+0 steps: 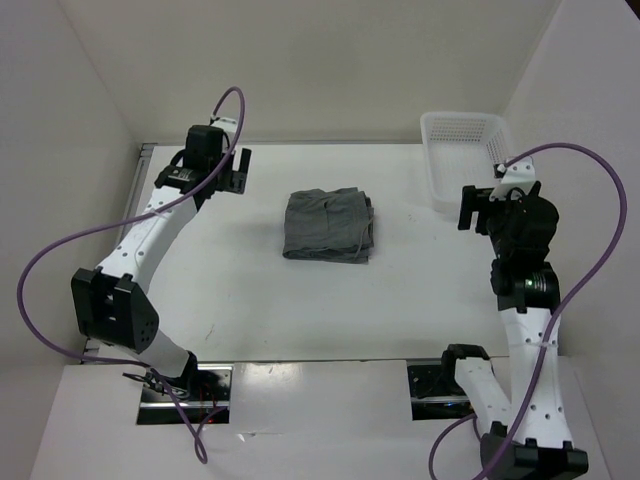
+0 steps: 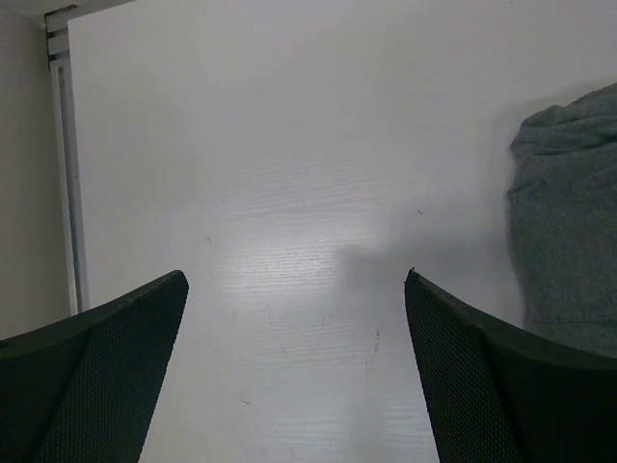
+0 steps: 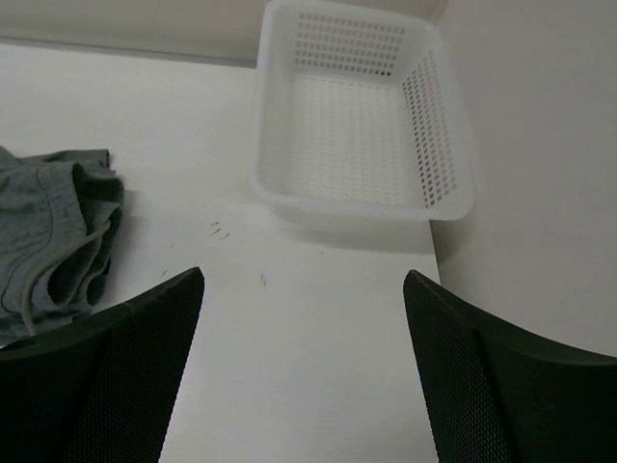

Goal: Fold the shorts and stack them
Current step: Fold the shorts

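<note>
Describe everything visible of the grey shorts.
The shorts are mid-grey, soft-looking fabric, folded into a roughly square bundle with layered edges showing on the right. They lie flat near the middle of the white table. Only the table touches them; the left gripper and right gripper are open, off to either side.

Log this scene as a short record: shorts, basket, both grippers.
shorts: grey, folded into a compact bundle, middle of the table, touched by neither gripper
basket: white mesh, nothing inside, far right corner, apart from the shorts
left gripper: open, holding nothing, left of the shorts
right gripper: open, holding nothing, right of the shorts, near the basket
</note>
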Robot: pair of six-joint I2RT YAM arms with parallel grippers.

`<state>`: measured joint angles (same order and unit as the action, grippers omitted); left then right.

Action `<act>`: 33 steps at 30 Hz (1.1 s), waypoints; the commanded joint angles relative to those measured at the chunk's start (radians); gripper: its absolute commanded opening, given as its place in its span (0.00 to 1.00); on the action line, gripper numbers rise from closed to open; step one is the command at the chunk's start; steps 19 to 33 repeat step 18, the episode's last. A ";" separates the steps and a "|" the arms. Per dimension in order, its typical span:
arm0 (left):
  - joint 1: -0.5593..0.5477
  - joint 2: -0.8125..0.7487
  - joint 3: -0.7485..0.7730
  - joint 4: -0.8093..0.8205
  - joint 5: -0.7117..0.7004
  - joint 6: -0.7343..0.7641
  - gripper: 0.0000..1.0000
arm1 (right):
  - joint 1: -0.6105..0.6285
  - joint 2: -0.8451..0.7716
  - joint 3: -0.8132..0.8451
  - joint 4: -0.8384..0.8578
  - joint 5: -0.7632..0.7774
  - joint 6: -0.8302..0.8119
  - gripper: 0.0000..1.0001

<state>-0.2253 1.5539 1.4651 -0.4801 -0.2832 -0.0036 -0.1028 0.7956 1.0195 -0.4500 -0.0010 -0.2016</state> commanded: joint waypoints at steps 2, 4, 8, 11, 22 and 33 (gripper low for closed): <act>0.003 -0.021 0.006 0.029 0.022 0.004 1.00 | -0.031 -0.065 -0.042 0.000 0.010 0.021 0.89; 0.003 -0.031 0.006 0.029 0.032 0.004 1.00 | -0.040 -0.079 -0.042 -0.019 0.010 0.021 0.89; 0.003 -0.040 -0.003 0.029 0.042 0.004 1.00 | -0.040 -0.102 -0.052 -0.041 0.001 0.021 0.89; 0.003 -0.049 -0.012 0.029 0.042 0.004 1.00 | -0.040 -0.113 -0.061 -0.041 0.001 0.021 0.89; 0.003 -0.068 -0.012 0.029 0.042 0.004 1.00 | -0.040 -0.124 -0.061 -0.041 -0.008 0.021 0.89; 0.003 -0.068 -0.012 0.029 0.042 0.004 1.00 | -0.040 -0.124 -0.061 -0.041 -0.008 0.021 0.89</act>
